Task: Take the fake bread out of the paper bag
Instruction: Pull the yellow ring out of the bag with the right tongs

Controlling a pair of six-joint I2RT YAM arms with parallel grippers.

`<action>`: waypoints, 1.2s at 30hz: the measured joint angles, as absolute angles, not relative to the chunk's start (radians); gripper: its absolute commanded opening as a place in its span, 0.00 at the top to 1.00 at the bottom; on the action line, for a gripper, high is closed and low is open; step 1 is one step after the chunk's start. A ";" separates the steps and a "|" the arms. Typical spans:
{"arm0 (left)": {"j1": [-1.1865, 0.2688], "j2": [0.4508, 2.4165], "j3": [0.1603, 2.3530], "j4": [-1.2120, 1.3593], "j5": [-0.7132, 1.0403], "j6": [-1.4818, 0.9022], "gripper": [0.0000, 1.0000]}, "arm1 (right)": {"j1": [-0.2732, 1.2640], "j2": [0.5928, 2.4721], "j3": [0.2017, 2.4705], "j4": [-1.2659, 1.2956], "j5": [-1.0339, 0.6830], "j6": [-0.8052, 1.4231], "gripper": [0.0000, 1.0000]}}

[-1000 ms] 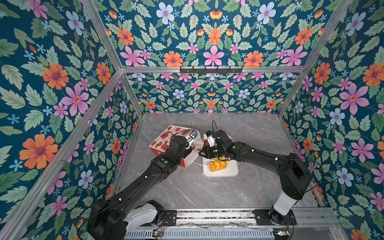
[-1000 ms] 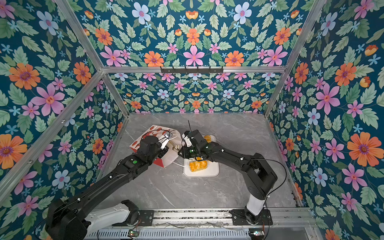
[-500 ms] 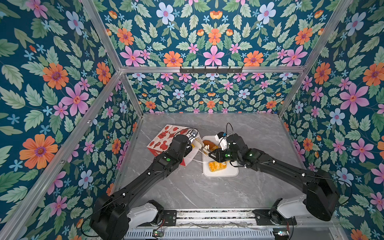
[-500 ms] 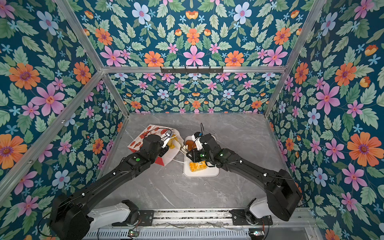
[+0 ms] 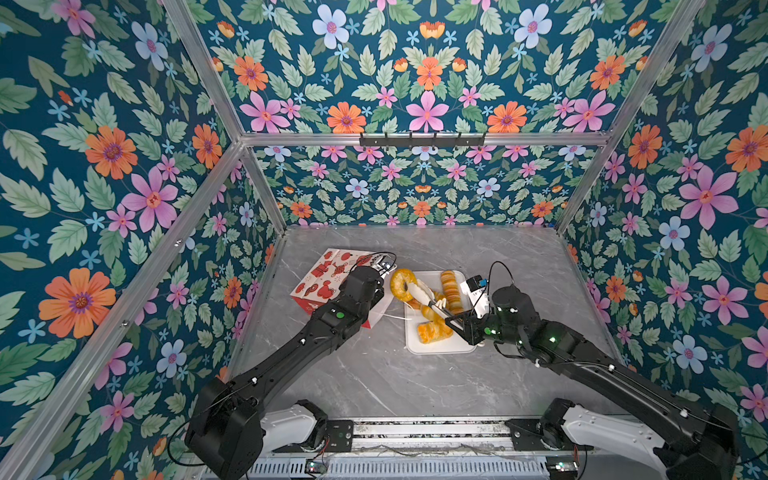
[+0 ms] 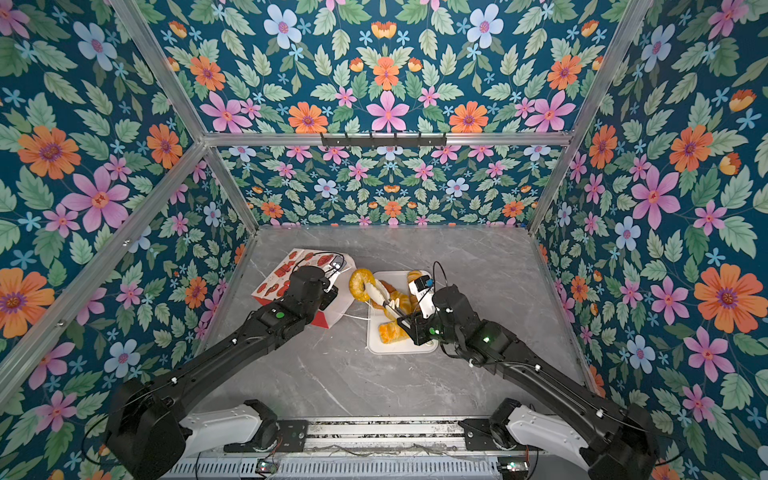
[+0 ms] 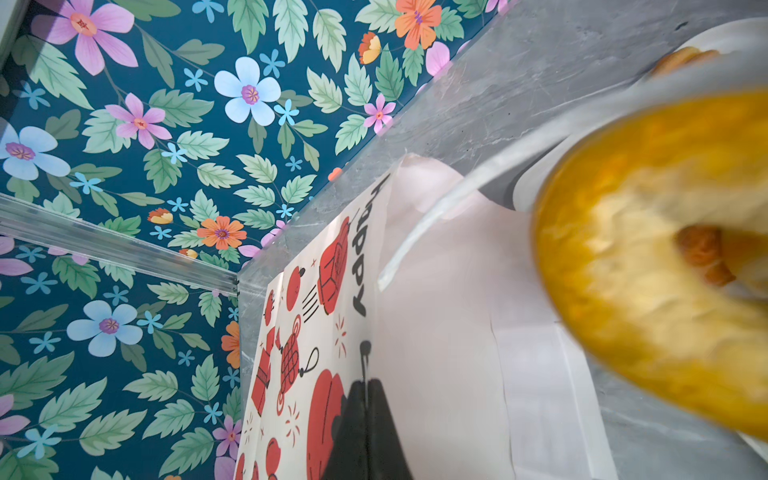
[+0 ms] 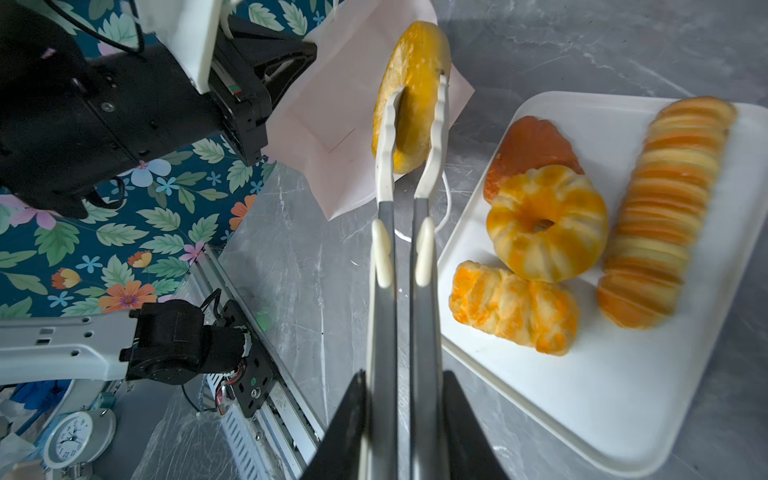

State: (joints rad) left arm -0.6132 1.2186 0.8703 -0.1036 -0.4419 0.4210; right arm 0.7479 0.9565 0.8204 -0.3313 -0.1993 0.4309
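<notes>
One ring [image 8: 419,62] hangs in tongs [image 8: 424,324] beyond the tray's [image 8: 623,395] edge.

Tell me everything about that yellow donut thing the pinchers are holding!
The ring bread is a glossy golden-yellow toy pastry with a paler side and a hole in the middle, plastic-looking. It stands on edge, pinched by the white tips of the tongs. It is outside the paper bag, between its open mouth and the white tray. Nothing else seems to touch it.
</notes>
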 measured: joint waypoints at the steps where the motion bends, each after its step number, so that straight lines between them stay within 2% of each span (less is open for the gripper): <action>1: -0.610 1.220 0.870 -0.104 -0.446 0.421 1.00 | 0.748 0.928 0.818 -0.360 -0.179 0.430 1.00; 13: -0.609 1.214 0.870 -0.104 -0.453 0.418 1.00 | 0.743 0.677 0.783 -0.581 0.112 0.455 1.00; 21: -0.608 1.209 0.868 -0.104 -0.453 0.418 1.00 | 0.680 0.696 0.752 -0.596 0.229 0.473 1.00; 28: -0.608 1.199 0.861 -0.105 -0.453 0.418 1.00 | 0.546 0.752 0.673 -0.494 0.172 0.493 1.00; 36: -0.608 1.198 0.858 -0.105 -0.453 0.418 1.00 | 0.522 0.875 0.662 -0.331 0.061 0.494 1.00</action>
